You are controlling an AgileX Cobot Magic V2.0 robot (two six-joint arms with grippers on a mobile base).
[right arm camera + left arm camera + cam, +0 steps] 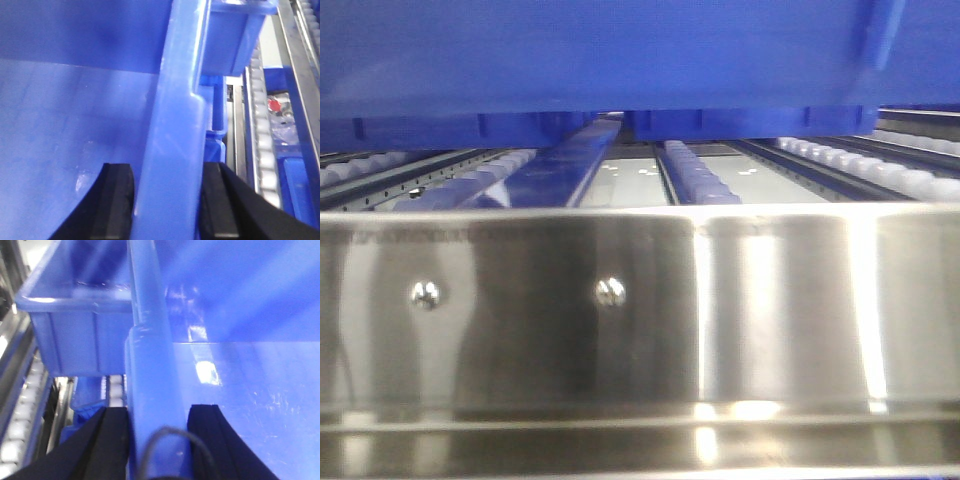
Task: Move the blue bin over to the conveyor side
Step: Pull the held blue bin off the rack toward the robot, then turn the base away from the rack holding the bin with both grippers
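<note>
Left fingers and right fingers both clamp the bin rim between them. Looks like mid-carry; next needs a level, synced move toward the conveyor side.

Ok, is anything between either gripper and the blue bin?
Nothing visible. The left gripper and the right gripper each clamp a wall of the blue bin directly, one jaw inside and one outside.

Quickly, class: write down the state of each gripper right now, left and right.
The left gripper: closed, fingers clamping the blue bin at its rim.
The right gripper: closed on the blue bin's rim as well.
</note>
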